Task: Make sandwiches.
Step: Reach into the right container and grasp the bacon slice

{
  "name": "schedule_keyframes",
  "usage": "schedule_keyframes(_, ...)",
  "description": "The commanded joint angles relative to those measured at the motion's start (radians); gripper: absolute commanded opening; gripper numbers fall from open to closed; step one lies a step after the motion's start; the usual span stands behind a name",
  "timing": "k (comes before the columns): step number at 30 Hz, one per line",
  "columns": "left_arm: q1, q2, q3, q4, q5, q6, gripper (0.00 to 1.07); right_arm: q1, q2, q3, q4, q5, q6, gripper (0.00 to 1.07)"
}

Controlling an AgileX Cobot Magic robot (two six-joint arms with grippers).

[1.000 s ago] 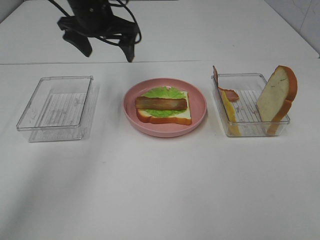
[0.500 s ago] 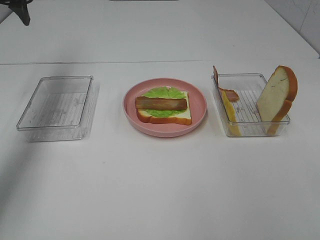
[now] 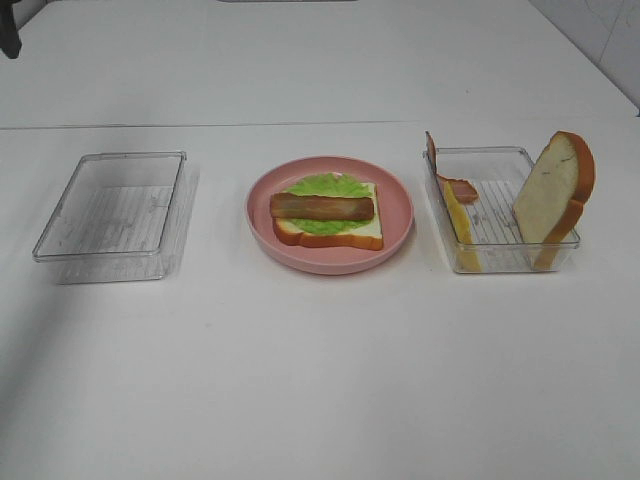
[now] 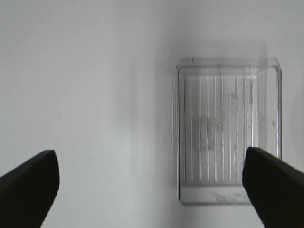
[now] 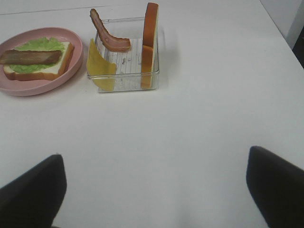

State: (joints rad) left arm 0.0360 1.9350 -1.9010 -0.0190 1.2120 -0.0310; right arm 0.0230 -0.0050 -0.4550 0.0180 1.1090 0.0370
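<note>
L arm [image 3: 8, 35] withdrew toward 10 o'clock. L gripper [image 4: 151, 159], R gripper [image 5: 156, 159] gaped wide, empty. Sandwich [image 3: 327, 218] on plate [image 3: 404, 210] had bread [image 3: 362, 236], lettuce [image 3: 325, 185], bacon [image 3: 322, 207]; cheese [image 3: 460, 230], top slice [image 3: 553, 195] waited in tray [image 3: 500, 265] at 3 o'clock.

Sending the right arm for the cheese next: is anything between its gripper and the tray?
Nothing visible: bare table lies between the right gripper and the tray. A bacon strip leans beside the cheese.

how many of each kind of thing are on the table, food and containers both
white bread slices with orange-brown crust: 2
green lettuce leaf: 1
brown bacon strips: 2
yellow cheese slice: 1
round pink plate: 1
clear plastic trays: 2
total: 9
</note>
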Motion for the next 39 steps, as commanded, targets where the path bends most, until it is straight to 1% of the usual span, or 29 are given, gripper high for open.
schedule_keyframes(1, -0.003, -0.128, 0.151, 0.006, 0.097, 0.025, 1.00, -0.005, -0.030, 0.003, -0.005, -0.009, -0.008, 0.96)
schedule_keyframes(2, -0.003, -0.128, 0.151, 0.006, 0.097, 0.025, 1.00, -0.005, -0.030, 0.003, -0.005, -0.009, -0.008, 0.96)
schedule_keyframes(3, -0.003, -0.205, 0.235, 0.006, 0.082, 0.031, 1.00, -0.005, -0.030, 0.003, -0.005, -0.009, -0.008, 0.96)
schedule_keyframes(4, -0.003, -0.251, 0.280, 0.006, 0.074, 0.031, 1.00, -0.005, -0.030, 0.003, -0.005, -0.009, -0.008, 0.96)
schedule_keyframes(5, -0.003, -0.251, 0.280, 0.006, 0.074, 0.031, 1.00, -0.005, -0.030, 0.003, -0.005, -0.009, -0.008, 0.96)
schedule_keyframes(7, -0.003, -0.437, 0.447, 0.006, 0.032, 0.031, 1.00, -0.005, -0.030, 0.003, -0.005, -0.009, -0.008, 0.96)
schedule_keyframes(10, -0.003, -0.488, 0.490, 0.006, 0.021, 0.031, 1.00, -0.005, -0.030, 0.003, -0.005, -0.009, -0.008, 0.96)
schedule_keyframes(11, -0.003, -0.583, 0.567, 0.006, 0.002, 0.031, 1.00, -0.005, -0.030, 0.003, -0.005, -0.009, -0.008, 0.96)
schedule_keyframes(12, -0.003, -0.636, 0.609, 0.006, -0.008, 0.036, 1.00, -0.005, -0.030, 0.003, -0.005, -0.009, -0.008, 0.96)
schedule_keyframes(13, -0.003, -0.636, 0.609, 0.006, -0.008, 0.036, 1.00, -0.005, -0.030, 0.003, -0.005, -0.009, -0.008, 0.96)
schedule_keyframes(14, -0.003, -0.743, 0.689, 0.006, -0.021, 0.056, 1.00, -0.005, -0.030, 0.003, -0.005, -0.009, -0.008, 0.96)
schedule_keyframes(15, -0.003, -0.786, 0.719, 0.006, -0.021, 0.069, 1.00, -0.005, -0.030, 0.003, -0.005, -0.009, -0.008, 0.96)
schedule_keyframes(16, -0.003, -0.786, 0.719, 0.006, -0.021, 0.069, 1.00, -0.005, -0.030, 0.003, -0.005, -0.009, -0.008, 0.96)
schedule_keyframes(17, -0.003, -0.889, 0.792, 0.006, -0.019, 0.091, 1.00, -0.005, -0.030, 0.003, -0.005, -0.009, -0.008, 0.96)
schedule_keyframes(19, -0.003, -0.928, 0.819, 0.006, -0.019, 0.095, 1.00, -0.005, -0.030, 0.003, -0.005, -0.009, -0.008, 0.96)
schedule_keyframes(20, -0.003, -1.025, 0.876, 0.006, -0.019, 0.102, 1.00, -0.005, -0.030, 0.003, -0.005, -0.009, -0.008, 0.96)
schedule_keyframes(21, -0.003, -1.073, 0.906, 0.007, -0.020, 0.102, 1.00, -0.005, -0.030, 0.003, -0.005, -0.009, -0.008, 0.96)
schedule_keyframes(22, -0.003, -1.073, 0.906, 0.007, -0.020, 0.102, 1.00, -0.005, -0.030, 0.003, -0.005, -0.009, -0.008, 0.96)
schedule_keyframes(24, -0.003, -1.248, 1.023, 0.006, -0.021, 0.101, 1.00, -0.005, -0.030, 0.003, -0.005, -0.009, -0.008, 0.96)
schedule_keyframes(25, -0.003, -1.248, 1.023, 0.006, -0.021, 0.101, 1.00, -0.005, -0.030, 0.003, -0.005, -0.009, -0.008, 0.96)
schedule_keyframes(27, -0.003, -1.383, 1.101, 0.006, -0.034, 0.101, 1.00, -0.005, -0.030, 0.003, -0.005, -0.009, -0.008, 0.96)
schedule_keyframes(28, -0.003, -1.383, 1.101, 0.006, -0.034, 0.101, 1.00, -0.005, -0.030, 0.003, -0.005, -0.009, -0.008, 0.96)
schedule_keyframes(30, -0.003, -1.515, 1.166, 0.006, -0.064, 0.101, 1.00, -0.005, -0.030, 0.003, -0.005, -0.009, -0.008, 0.96)
schedule_keyframes(31, -0.003, -1.515, 1.166, 0.006, -0.064, 0.101, 1.00, -0.005, -0.030, 0.003, -0.005, -0.009, -0.008, 0.96)
schedule_keyframes(33, -0.003, -1.621, 1.210, 0.001, -0.073, 0.101, 1.00, -0.005, -0.030, 0.003, -0.005, -0.009, -0.008, 0.96)
schedule_keyframes(34, -0.003, -1.621, 1.210, 0.001, -0.073, 0.101, 1.00, -0.005, -0.030, 0.003, -0.005, -0.009, -0.008, 0.96)
schedule_keyframes(35, -0.003, -1.680, 1.237, -0.010, -0.067, 0.101, 1.00, -0.005, -0.030, 0.003, -0.005, -0.009, -0.008, 0.96)
schedule_keyframes(37, -0.003, -1.711, 1.252, -0.016, -0.067, 0.101, 1.00, -0.005, -0.030, 0.003, -0.005, -0.009, -0.008, 0.96)
schedule_keyframes(39, -0.003, -1.787, 1.301, -0.055, -0.068, 0.101, 1.00, -0.005, -0.030, 0.003, -0.005, -0.009, -0.008, 0.96)
